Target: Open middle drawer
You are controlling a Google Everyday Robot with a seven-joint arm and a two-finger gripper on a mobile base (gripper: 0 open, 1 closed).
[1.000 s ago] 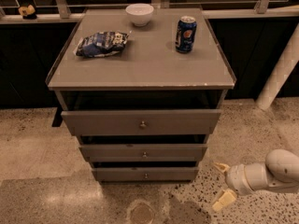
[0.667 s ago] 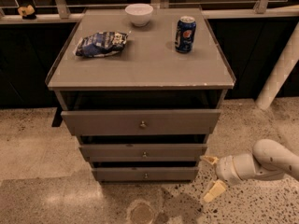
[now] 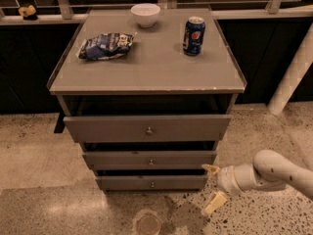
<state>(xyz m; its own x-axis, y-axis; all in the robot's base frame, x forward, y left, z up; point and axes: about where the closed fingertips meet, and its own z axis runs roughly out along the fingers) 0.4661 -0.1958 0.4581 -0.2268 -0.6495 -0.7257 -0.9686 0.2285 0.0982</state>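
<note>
A grey cabinet stands in the middle with three flat drawer fronts. The middle drawer has a small round metal knob and sits between the tall top drawer and the narrow bottom drawer. My gripper is at the lower right, just beyond the right end of the middle and bottom drawers, low above the floor. Its two pale fingers are spread apart and hold nothing. One fingertip is near the middle drawer's right corner, the other fingertip is lower.
On the cabinet top lie a blue chip bag, a white bowl and a blue soda can. A white post leans at the right. A round mark is on the speckled floor in front.
My gripper and arm have moved left from the right edge toward the drawers' right end. The drawers have not moved.
</note>
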